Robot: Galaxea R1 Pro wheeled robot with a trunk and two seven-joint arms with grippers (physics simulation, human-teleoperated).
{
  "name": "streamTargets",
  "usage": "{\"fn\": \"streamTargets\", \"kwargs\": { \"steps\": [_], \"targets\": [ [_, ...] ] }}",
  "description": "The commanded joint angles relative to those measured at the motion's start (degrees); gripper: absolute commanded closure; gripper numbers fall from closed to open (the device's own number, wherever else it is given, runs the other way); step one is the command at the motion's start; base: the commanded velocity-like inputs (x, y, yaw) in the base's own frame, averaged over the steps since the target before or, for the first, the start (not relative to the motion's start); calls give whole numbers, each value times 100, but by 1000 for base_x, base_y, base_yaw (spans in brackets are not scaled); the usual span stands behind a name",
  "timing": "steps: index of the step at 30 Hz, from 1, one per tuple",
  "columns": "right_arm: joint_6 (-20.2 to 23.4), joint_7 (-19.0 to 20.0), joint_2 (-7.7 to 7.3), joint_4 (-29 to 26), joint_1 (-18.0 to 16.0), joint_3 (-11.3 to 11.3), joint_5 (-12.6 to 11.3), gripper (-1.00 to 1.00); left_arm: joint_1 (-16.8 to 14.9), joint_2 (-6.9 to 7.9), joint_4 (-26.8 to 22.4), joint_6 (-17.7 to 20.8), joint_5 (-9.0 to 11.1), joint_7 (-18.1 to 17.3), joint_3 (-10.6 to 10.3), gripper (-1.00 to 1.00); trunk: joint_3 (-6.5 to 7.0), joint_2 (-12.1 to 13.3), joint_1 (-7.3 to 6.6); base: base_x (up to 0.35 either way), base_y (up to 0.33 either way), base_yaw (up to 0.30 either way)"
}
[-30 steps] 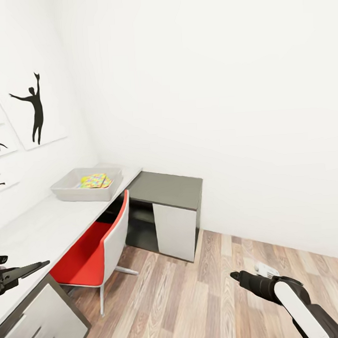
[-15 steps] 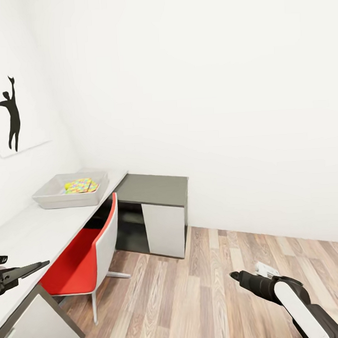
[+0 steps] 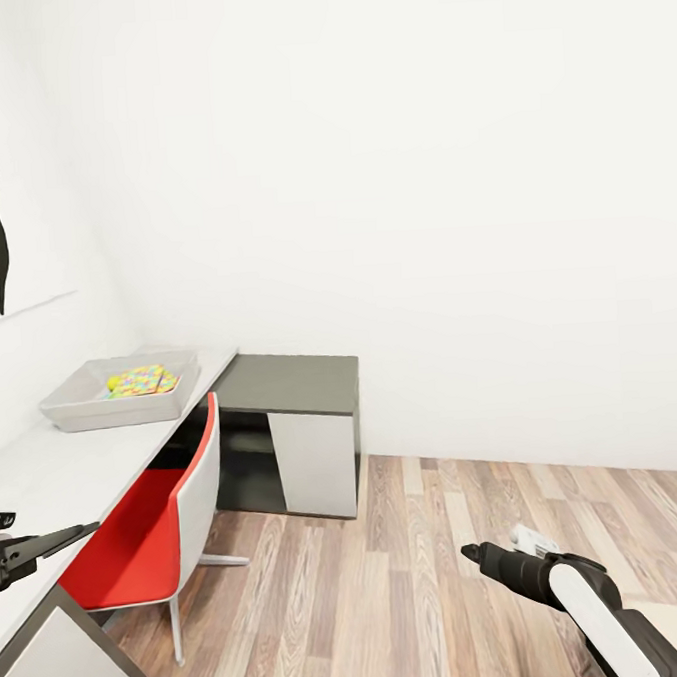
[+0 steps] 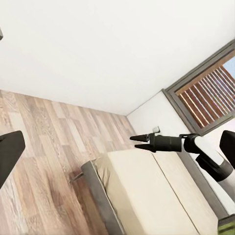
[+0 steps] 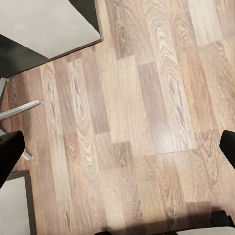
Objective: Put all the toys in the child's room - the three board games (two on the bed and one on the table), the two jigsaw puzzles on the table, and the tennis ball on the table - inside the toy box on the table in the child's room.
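Note:
The toy box (image 3: 82, 406), a shallow pale grey bin, stands on the pale desk top of the table (image 3: 46, 472) near the wall corner. A multicoloured jigsaw puzzle (image 3: 141, 380) lies inside it. My left gripper (image 3: 60, 537) hovers open over the desk's near end, empty. My right gripper (image 3: 470, 551) hangs open and empty over the wood floor, and it also shows in the left wrist view as the right gripper (image 4: 139, 142). That same view holds the bed (image 4: 147, 191) with its beige mattress. A green sliver (image 4: 228, 228) shows at the mattress's far end, too small to identify.
A red and white chair (image 3: 155, 525) is tucked at the desk. The dark grey cabinet (image 3: 296, 381) with a light door panel joins the desk. Wood-plank floor (image 3: 413, 574) spreads to the right. A dark-framed window (image 4: 210, 93) stands beyond the bed.
The whole head view has swung right, so desk, toy box, chair and wall picture sit further left in the picture. Both arms hold the same pose.

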Motion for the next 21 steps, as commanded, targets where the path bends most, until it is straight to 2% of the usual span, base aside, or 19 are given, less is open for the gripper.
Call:
{"fn": "streamTargets", "kwargs": {
  "steps": [1,21],
  "targets": [
    [0,-59,-5,-8,-6,13,-58,-100,-4,2,-1,61,-2,-22,-3,-100,-13,-13,4,-17,13,-19],
    [0,-59,4,228,-7,13,-61,-100,-4,-3,-1,55,-13,-22,-8,-100,-11,-13,4,-18,9,-2]
  ]
}}
